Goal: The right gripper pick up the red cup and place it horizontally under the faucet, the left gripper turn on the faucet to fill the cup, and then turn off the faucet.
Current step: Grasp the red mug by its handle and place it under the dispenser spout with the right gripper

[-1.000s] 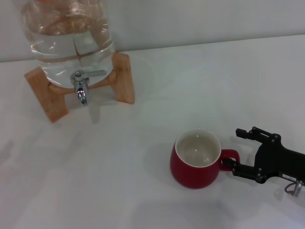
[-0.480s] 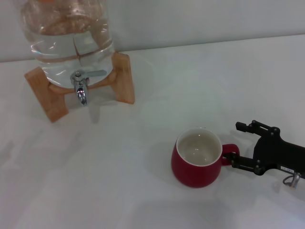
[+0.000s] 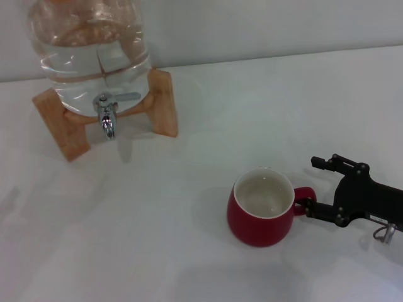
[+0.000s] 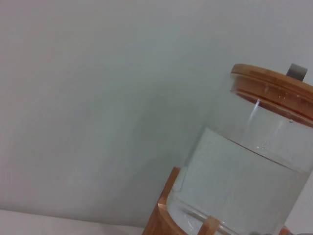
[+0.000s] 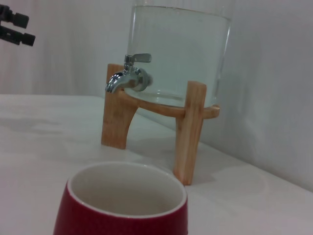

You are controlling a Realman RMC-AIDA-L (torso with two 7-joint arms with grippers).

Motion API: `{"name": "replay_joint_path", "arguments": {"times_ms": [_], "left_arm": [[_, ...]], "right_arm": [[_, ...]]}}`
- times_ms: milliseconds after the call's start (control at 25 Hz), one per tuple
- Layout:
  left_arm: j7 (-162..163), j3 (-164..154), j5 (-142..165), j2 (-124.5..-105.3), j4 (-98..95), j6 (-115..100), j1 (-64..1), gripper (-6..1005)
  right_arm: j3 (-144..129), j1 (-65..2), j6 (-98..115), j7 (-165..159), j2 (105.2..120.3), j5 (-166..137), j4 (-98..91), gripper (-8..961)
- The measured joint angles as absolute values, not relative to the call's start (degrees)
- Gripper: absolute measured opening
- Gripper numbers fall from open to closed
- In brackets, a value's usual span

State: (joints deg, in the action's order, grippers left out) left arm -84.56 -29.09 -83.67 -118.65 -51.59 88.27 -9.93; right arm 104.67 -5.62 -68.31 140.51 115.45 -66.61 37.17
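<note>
Right gripper [image 3: 317, 182] low at the right side of the head view, black fingers spread apart, pointing left. Left gripper visible only at the top-left corner of the right wrist view.

White tabletop [image 3: 189, 251] fills most of the head view, plain and matte, with soft shadows on it. Pale grey-white wall [image 3: 271, 25] runs along the top edge, meeting the table in a straight line rising slightly to the upper right. Light is even and diffuse. Wrist views show the same blank wall behind.
</note>
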Motion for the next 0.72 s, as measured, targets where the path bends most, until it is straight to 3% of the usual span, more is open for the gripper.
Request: {"name": "replay_joint_path", "arguments": {"times_ms": [720], "left_arm": [[-84.6, -29.1, -83.7, -118.6, -51.6, 88.4, -9.8, 883]], "right_arm": [[105.3, -5.2, -68.4, 140.6, 115.39, -66.2, 36.2, 778]]}}
